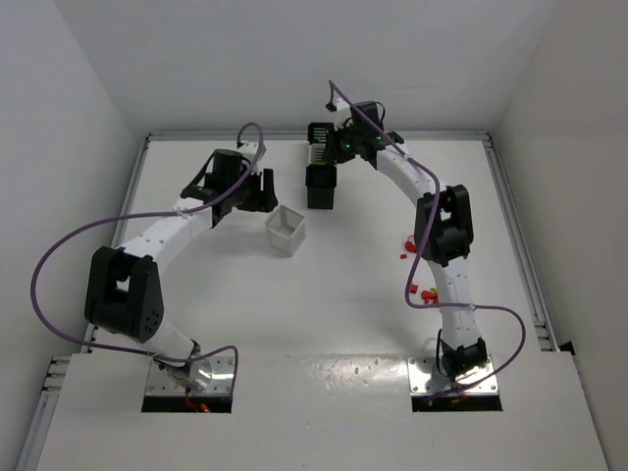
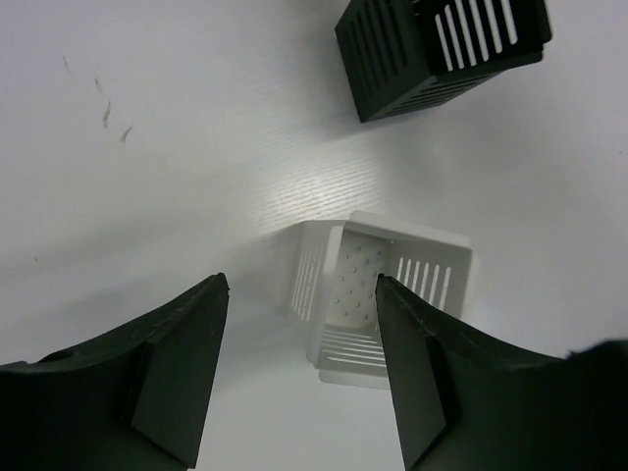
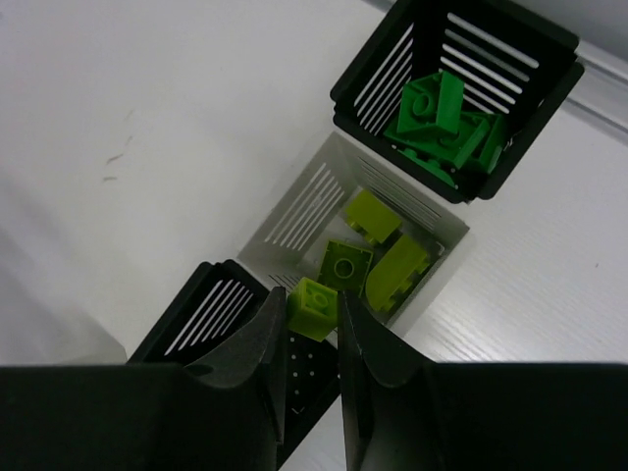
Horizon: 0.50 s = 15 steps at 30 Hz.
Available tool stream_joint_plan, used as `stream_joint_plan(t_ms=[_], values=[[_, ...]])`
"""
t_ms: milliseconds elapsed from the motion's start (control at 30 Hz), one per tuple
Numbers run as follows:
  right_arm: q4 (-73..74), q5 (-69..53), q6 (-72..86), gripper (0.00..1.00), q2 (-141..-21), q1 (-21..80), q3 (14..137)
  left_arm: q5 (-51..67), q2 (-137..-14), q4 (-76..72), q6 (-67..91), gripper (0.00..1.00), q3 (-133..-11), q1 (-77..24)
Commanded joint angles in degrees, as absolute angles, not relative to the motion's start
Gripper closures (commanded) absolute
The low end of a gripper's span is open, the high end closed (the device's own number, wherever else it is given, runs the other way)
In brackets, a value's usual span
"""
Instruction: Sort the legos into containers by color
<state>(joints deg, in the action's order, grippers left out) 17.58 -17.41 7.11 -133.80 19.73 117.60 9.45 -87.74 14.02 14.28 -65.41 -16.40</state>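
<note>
Top camera: we see the left gripper (image 1: 263, 188) hanging just beside a lone white container (image 1: 287, 230), while the right gripper (image 1: 339, 149) reaches over the row of containers (image 1: 322, 184) at the table's far edge. Red legos (image 1: 424, 290) lie scattered by the right arm

Left wrist camera: the jaws stand wide with nothing between them, and the lone white container below looks empty

Right wrist camera: the fingers are closed narrowly on a lime brick (image 3: 312, 307), held by its side faces over the seam between a near black container (image 3: 211, 316) and the middle white container (image 3: 294, 211), where other lime bricks (image 3: 373, 245) lie. The far black container (image 3: 491, 59) holds green bricks (image 3: 437, 116)

We judge these bricks light, rigid and slick. They are best nipped across two flat sides, since a corner grip could let one squirt free
</note>
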Motion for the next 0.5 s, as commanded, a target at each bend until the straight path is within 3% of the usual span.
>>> stream_joint_plan(t_ms=[0, 67, 133, 467], values=[[14.77, -16.00, 6.06, 1.00, -134.38, 20.21, 121.55, 6.94, -89.29, 15.20, 13.18, 0.33, -66.88, -16.52], [14.77, -15.39, 5.54, 1.00, -135.78, 20.21, 122.08, 6.42, -90.79, 15.90, 12.48, 0.33, -68.11, -16.52], [14.24, -14.86, 5.54, 0.93, -136.31, 20.21, 122.60, 6.42, -91.57, 15.91, 12.48, 0.33, -68.12, -17.13], [13.71, -13.10, 5.01, 0.55, -137.46, 21.27, 123.75, 3.16, -95.97, 16.44, 12.48, 0.39, -70.31, -19.42]])
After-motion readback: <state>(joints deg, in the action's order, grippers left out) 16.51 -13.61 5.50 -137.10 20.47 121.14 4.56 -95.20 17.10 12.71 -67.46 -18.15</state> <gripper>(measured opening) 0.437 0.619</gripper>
